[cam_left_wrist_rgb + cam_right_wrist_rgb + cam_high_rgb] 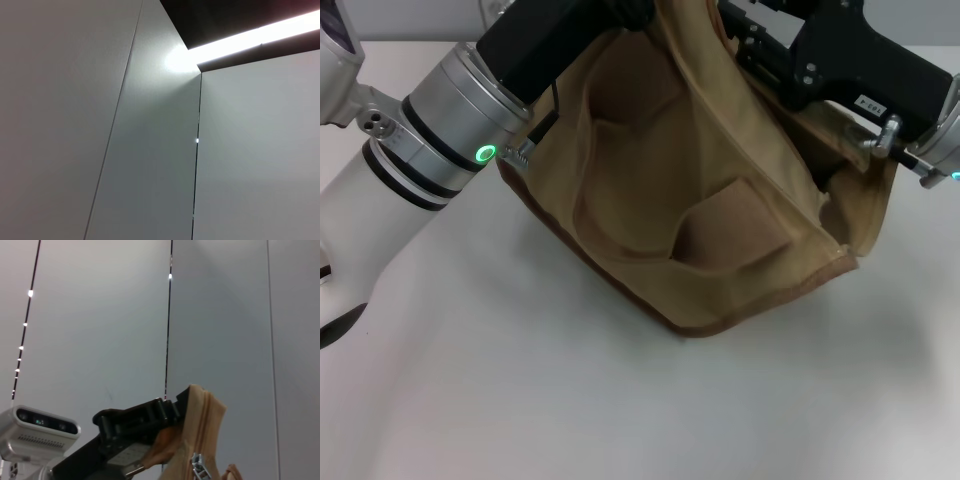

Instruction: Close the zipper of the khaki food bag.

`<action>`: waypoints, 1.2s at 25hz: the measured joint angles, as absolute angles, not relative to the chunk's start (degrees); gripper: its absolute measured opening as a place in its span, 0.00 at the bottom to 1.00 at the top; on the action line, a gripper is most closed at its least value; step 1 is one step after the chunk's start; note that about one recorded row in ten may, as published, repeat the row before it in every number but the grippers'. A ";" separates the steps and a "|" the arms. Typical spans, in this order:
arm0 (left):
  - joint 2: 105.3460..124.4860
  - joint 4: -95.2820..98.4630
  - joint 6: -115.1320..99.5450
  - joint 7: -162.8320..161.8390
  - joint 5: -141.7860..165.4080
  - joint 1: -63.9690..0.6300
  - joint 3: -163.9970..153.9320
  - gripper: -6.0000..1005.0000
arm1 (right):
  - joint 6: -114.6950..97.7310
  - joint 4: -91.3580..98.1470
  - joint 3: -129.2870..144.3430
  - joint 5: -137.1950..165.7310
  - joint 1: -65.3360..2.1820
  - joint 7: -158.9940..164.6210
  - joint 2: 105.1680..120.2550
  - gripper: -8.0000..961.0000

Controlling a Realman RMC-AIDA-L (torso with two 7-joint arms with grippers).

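Up at the far edge of the table I've got the bag hoisted and tipped, its pocketed front facing me and its bottom corner just brushing the tabletop. My left arm comes in from the near left and its gripper meets the bag's top left corner at the far edge of the head view; the fingertips are out of frame there, so I can't tell their state from that side. My right gripper reaches in from the far right onto the bag's top right edge, and I can't tell whether it's wide or pinched, as its fingers are buried behind cloth.

Right wrist camera helps: across from it the left gripper is clamped on a fold of the bag's top, holding it up. Just beside that, the zipper runs down the raised fabric, with the silver pull hanging low on the line, near the frame's edge. Left wrist camera shows only wall panels, nothing useful.

So I judge we're in the bracing step: bag lifted, tape held taut, zipper not yet run. Next I need the right fingers on that small pull, then a steady draw along the tape while the left keeps tension. Slack cloth could snag the slider, I reckon.
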State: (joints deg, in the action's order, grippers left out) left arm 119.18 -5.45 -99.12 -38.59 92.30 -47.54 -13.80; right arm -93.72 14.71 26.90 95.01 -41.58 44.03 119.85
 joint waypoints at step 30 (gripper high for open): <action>119.17 -5.83 -98.34 -38.50 92.17 -45.20 -13.35 0.03 | -96.00 9.92 27.06 95.12 -41.34 36.14 119.88 0.43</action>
State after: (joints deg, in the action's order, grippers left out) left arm 119.17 -5.83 -98.34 -38.50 92.17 -45.20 -13.35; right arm -96.00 9.92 27.06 95.12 -41.34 36.14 119.88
